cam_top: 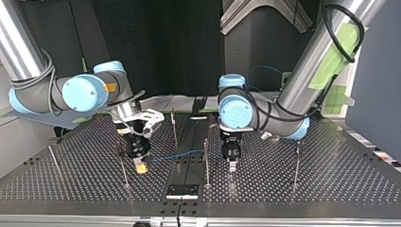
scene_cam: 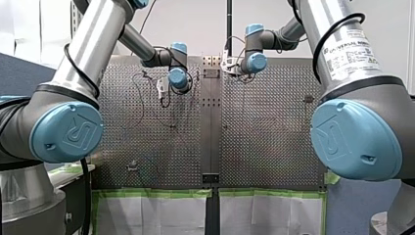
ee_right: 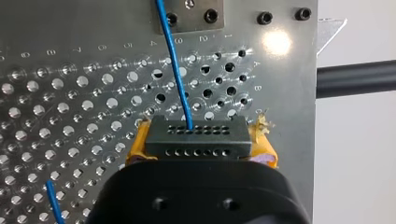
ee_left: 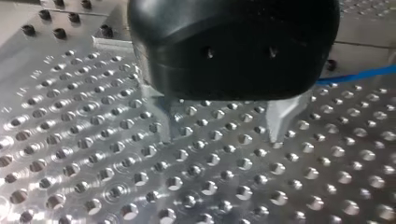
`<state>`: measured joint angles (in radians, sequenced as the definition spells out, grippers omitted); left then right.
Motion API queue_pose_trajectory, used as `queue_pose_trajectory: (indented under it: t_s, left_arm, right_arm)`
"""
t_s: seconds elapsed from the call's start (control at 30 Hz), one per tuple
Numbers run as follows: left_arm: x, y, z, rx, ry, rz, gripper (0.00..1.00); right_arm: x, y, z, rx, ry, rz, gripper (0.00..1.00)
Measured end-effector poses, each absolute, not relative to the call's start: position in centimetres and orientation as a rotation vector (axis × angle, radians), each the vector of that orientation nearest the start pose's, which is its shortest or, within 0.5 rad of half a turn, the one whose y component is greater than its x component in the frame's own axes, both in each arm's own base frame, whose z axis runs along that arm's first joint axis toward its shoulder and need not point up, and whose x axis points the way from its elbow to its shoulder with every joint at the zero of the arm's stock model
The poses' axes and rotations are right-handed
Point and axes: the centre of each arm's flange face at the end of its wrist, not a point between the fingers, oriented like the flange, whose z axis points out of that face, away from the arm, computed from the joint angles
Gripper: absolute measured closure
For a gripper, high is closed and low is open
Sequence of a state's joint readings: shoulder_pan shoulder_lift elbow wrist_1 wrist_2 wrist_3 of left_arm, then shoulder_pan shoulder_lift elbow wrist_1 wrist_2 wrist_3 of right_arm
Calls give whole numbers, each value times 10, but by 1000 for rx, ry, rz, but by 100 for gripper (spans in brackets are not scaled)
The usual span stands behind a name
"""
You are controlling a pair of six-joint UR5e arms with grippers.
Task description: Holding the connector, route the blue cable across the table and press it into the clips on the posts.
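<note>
connector [ee_right: 195, 136] between right gripper [ee_right: 201, 142] pads [ee_right: 138, 143], cable [ee_right: 175, 70] perhaps slack

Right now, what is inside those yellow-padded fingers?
A dark connector block with rows of small holes sits clamped between my right arm's fingers. The blue cable runs out of it over the table. Its lower part is hidden behind the black housing.

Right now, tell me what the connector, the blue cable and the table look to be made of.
The connector: probably moulded plastic, matte dark grey, with two rows of small holes.
The blue cable: thin wire in a smooth, likely plastic jacket; it bends softly.
The table: bare metal, perhaps aluminium, bright and glaring around its holes.
</note>
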<state>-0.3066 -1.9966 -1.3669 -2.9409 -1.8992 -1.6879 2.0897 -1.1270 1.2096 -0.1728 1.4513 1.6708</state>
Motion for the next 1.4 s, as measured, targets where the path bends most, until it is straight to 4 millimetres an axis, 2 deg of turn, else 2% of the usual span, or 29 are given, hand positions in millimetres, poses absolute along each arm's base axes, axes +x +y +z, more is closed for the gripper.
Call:
queue_pose_trajectory:
  t_s: [0.33, 0.77, 1.4]
  left_arm:
    - [573, -298, 362, -113, 1652, -48, 0]
    - [528, -305, 386, -98, 1649, -87, 0]
    - [463, -297, 405, -83, 1617, -127, 0]
  right_arm:
    - [466, -517, 423, 1568, -874, 1787, 100]
    - [466, -515, 415, 1584, -883, 1778, 100]
    - [466, -514, 411, 1594, -886, 1770, 100]
